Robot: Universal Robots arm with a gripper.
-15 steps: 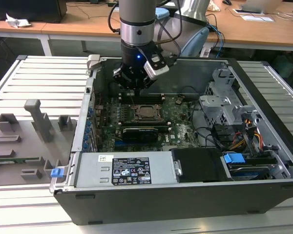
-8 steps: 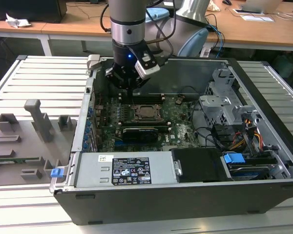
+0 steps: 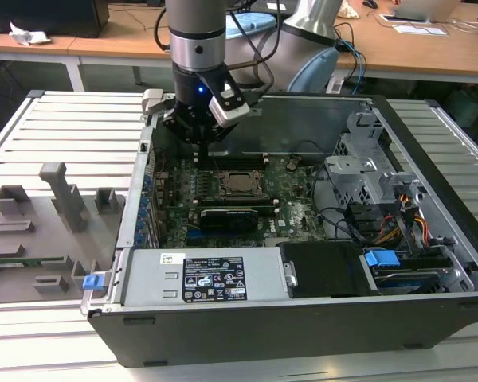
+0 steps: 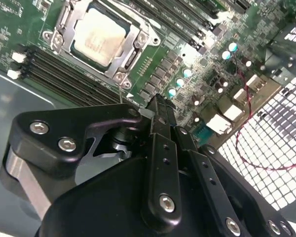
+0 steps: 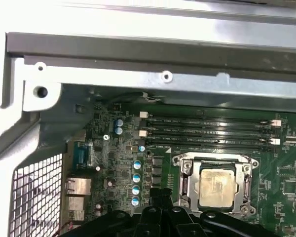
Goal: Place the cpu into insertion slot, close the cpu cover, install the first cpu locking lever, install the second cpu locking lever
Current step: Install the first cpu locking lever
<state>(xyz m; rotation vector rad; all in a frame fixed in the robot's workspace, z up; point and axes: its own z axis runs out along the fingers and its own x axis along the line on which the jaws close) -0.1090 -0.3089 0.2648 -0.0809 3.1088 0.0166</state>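
Note:
The cpu point(image 4: 98, 35) point(image 5: 216, 186) lies flat in the insertion slot point(image 3: 239, 184), its dull beige top showing. The silver cpu cover point(image 4: 133, 43) point(image 5: 187, 168) lies down around it, framing the chip through its window. My gripper point(image 3: 201, 148) point(image 4: 158, 104) hangs over the green board, off the socket's corner toward the exterior view's left and back, apart from it. Its black fingers point(image 5: 160, 195) are pressed together with nothing between them.
Long black memory slots point(image 5: 207, 132) run beside the socket. A black card point(image 3: 227, 215) lies in front of it and a power supply point(image 3: 211, 278) fills the case front. A metal drive cage point(image 3: 366, 159) stands on the exterior view's right. The case wall point(image 5: 163, 74) is close behind.

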